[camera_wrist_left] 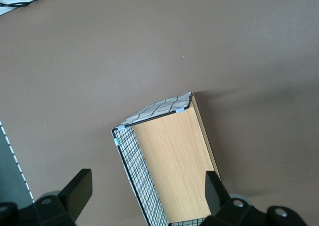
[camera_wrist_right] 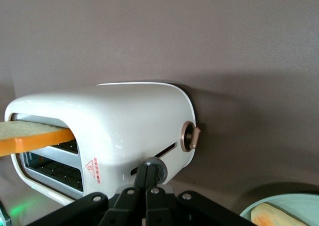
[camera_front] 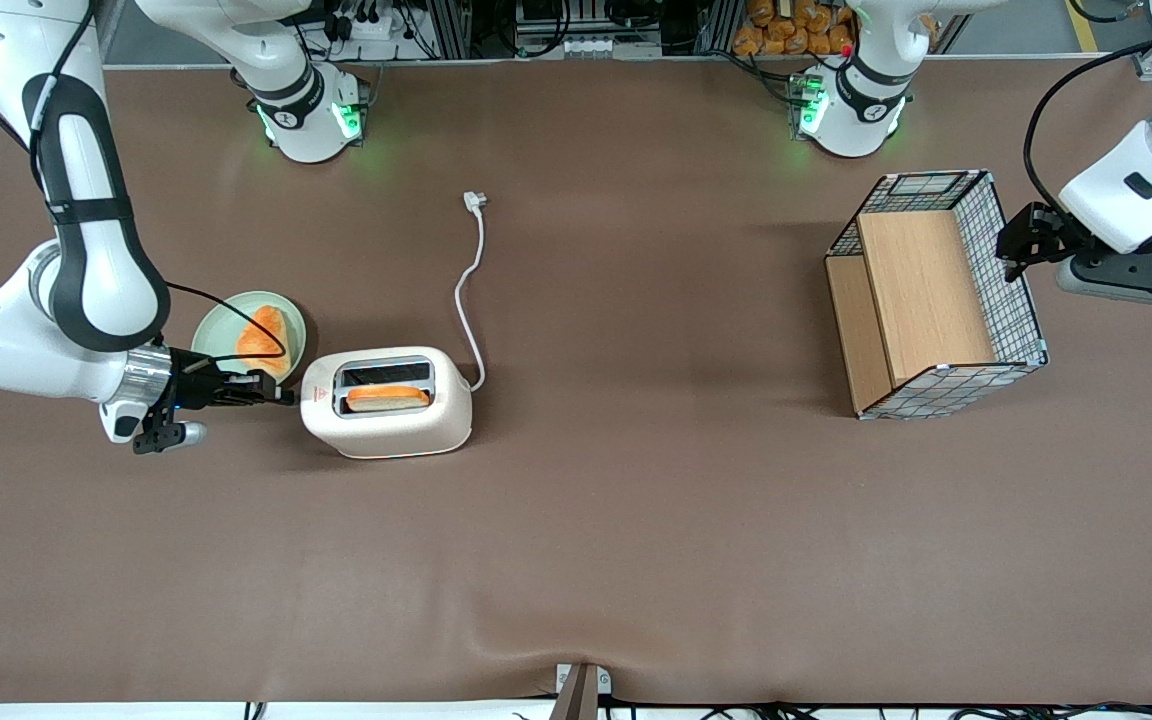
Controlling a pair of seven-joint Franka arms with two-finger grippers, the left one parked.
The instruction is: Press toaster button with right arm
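gripper (camera_wrist_right: 148, 178) fingers together, tips touching toaster button (camera_wrist_right: 155, 167) on the narrow logo end of toaster (camera_front: 388, 402); toaster sits just beside green plate (camera_front: 226, 325), toast (camera_front: 388, 397) in slot.

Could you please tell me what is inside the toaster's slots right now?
One slot of the toaster holds a bread slice; the other looks empty. The gripper is at the toaster button.
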